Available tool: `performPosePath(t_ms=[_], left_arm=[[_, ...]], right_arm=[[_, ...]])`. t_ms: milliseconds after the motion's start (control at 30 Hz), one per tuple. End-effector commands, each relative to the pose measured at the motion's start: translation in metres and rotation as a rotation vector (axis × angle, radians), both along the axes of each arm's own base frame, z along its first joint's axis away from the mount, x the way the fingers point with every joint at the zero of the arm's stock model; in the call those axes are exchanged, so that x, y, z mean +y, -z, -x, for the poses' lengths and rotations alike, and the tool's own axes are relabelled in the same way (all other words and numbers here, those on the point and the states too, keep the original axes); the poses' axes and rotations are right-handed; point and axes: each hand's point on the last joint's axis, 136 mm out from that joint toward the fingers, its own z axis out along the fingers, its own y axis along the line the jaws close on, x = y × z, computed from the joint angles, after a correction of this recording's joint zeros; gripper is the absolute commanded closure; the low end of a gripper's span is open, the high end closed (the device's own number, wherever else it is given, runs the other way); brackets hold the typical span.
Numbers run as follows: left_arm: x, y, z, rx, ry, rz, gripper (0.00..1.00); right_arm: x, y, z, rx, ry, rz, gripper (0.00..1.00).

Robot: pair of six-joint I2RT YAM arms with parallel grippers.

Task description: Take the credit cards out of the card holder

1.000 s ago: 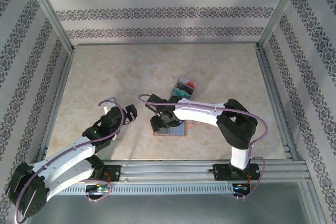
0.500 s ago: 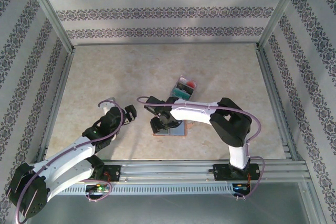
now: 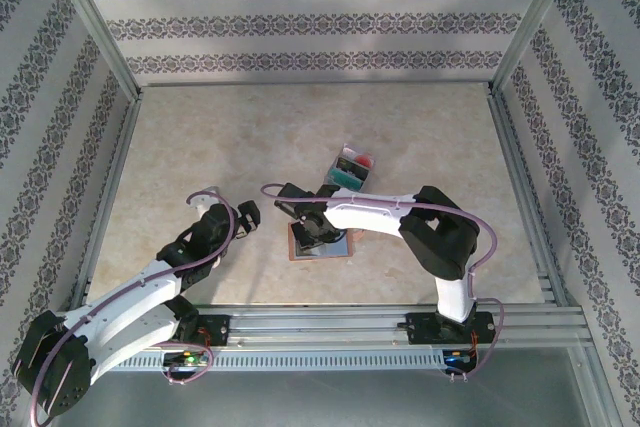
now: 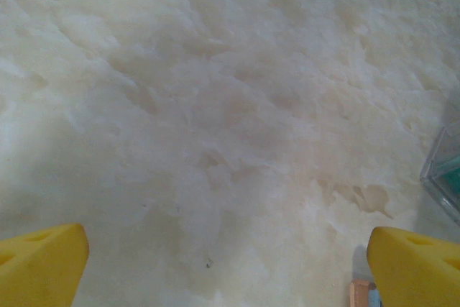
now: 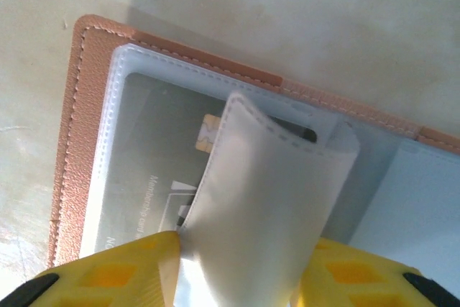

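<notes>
1. Your right gripper (image 5: 244,264) pinches a raised clear sleeve (image 5: 266,199) of the card holder (image 5: 75,141) beneath it.
2. A credit card (image 5: 144,170) lies sleeved ahead of its left finger.
3. Your left gripper (image 4: 228,264) is spread wide over the table (image 4: 215,106).

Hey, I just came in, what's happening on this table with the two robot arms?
The right gripper is down over the open card holder, its yellow fingers pinching one clear sleeve that curls up between them. A card shows through the pocket underneath, not out yet. The left gripper hangs open above bare table, holding nothing. Behind the holder stands a small clear tray with something teal and something red in it.
</notes>
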Motion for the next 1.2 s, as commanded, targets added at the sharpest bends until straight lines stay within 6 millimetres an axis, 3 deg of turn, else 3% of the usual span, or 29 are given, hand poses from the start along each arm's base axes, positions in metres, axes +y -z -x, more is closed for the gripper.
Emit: performPosePath(t_ms=[0,433,700,933,1167], left_arm=[[-0.004,-0.011,-0.005,-0.016,0.037,-0.012,0.01],[-0.022,-0.024,-0.014,-0.021,0.13,-0.022,0.09],[-0.047,-0.026,-0.019,0.019,0.26,-0.027,0.22],[-0.077,-0.009,-0.015,0.084,0.374,-0.004,0.43],[-0.127,0.02,-0.005,0.178,0.554,0.015,0.58]], right_arm=[[-0.021,-0.006,-0.002,-0.043,0.01,0.082,0.5],[-0.05,-0.028,-0.013,-0.141,0.034,0.177,0.53],[-0.074,-0.023,-0.014,-0.127,0.091,0.189,0.6],[-0.092,-0.022,-0.01,-0.118,0.145,0.177,0.61],[-0.096,-0.022,-0.011,-0.112,0.17,0.135,0.61]])
